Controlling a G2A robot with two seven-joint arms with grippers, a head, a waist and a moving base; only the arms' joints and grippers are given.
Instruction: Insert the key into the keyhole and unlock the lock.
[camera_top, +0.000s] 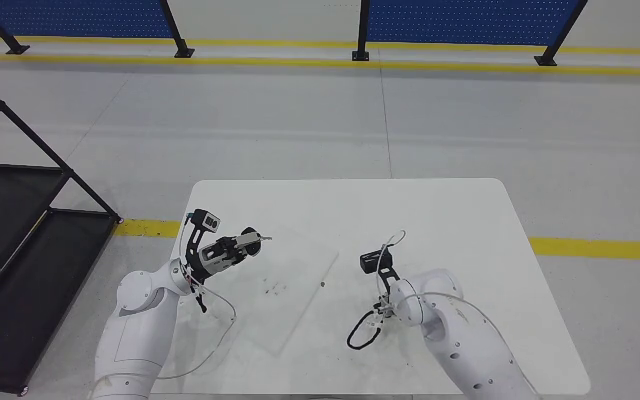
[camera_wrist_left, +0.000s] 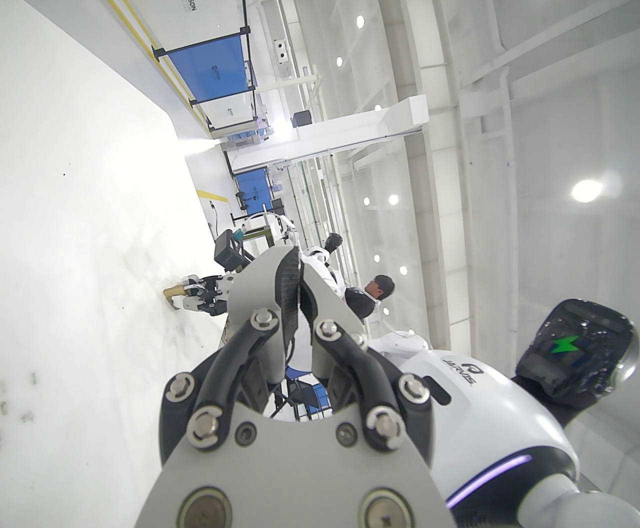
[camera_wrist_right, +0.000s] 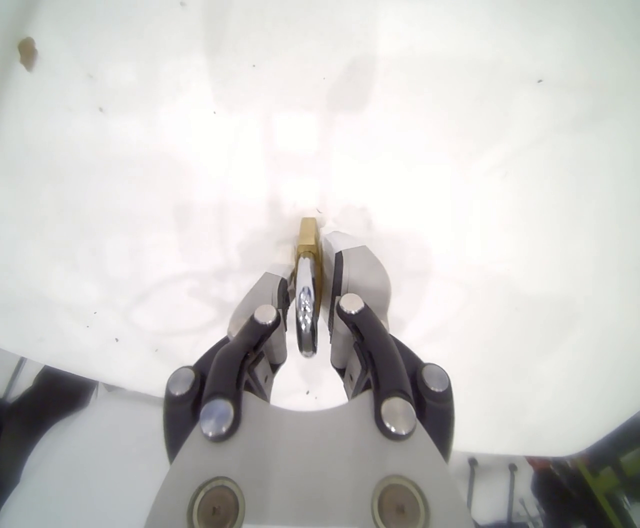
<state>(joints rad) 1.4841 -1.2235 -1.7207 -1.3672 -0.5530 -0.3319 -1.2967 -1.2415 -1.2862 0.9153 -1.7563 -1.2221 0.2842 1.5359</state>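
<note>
The lock stands on edge, clamped in the right gripper. Its body is a small brass block with flat faces and squared corners. The shackle is a polished chrome loop that runs back from the body between the fingers toward the palm. These jaws are almost closed, kept apart only by the lock's thickness, with one finger pressed on each flat side. The brass end pokes out past the fingertips and appears to touch the table, at which the jaws point straight down. The left wrist view catches the same brass end far off, at the table top.

The left gripper has its jaws pressed together, the black ribbed pads meeting face to face with no gap to see. It points along the table rather than down at it, tips turned toward the right gripper and well apart from the lock. In the top view a thin pale sliver sticks out just past these tips, too small to tell what it is.

The table is white and matte, scuffed with grey smudges and dark specks. A clear sheet lies on it between the two grippers.
</note>
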